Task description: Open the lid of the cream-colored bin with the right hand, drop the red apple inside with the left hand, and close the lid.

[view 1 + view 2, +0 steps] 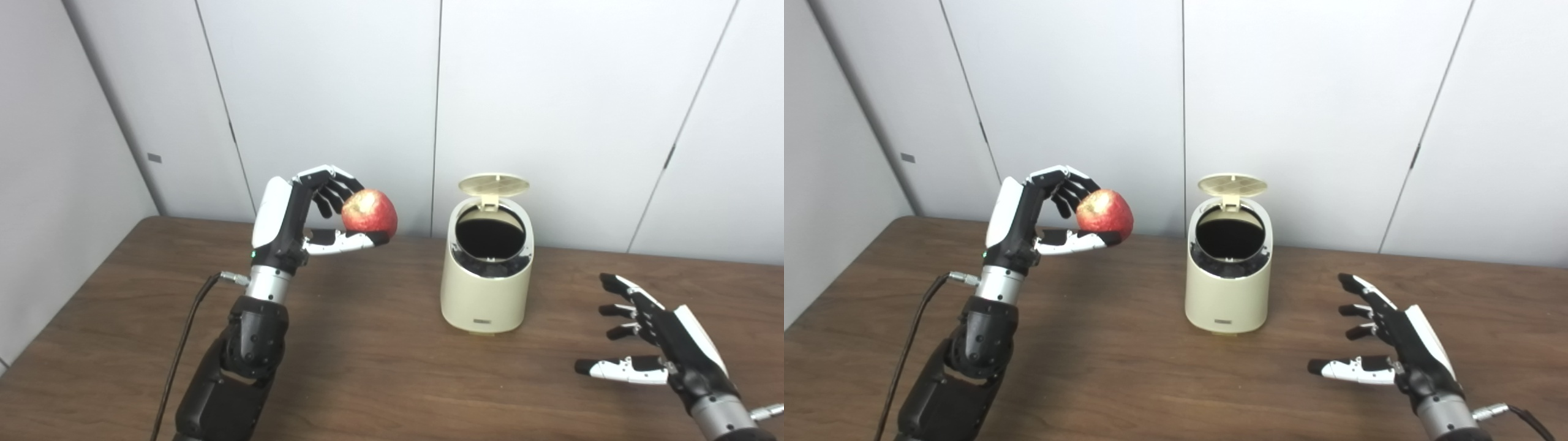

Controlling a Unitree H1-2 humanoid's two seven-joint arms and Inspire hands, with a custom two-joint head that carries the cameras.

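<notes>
Holding: left hand [306, 220] raised above the table [367, 367], fingers curled over the top of the apple [369, 213], thumb pressed underneath; firm grip, hand closed round the fruit.
Apple: red w/ pale speckling, clear of the table surface, to the left of the bin [487, 275] and about level w/ its rim; apart from the bin, not over the opening.
Bin: cream-coloured, upright on the table near the back edge, approx. centre of view.
Lid [493, 184]: flipped up on its rear hinge, underside showing, standing behind and above the opening; dark interior visible, contents cannot be made out.
Right hand [664, 340]: low over the table, right of the bin and nearer the camera, well apart from it; fingers spread and extended toward the left, thumb out, nothing held. No contact w/ the table.
Left arm: cable [184, 343] runs down from the wrist toward the bottom edge.
Background: plain light wall panels [331, 92] behind the table.
</notes>
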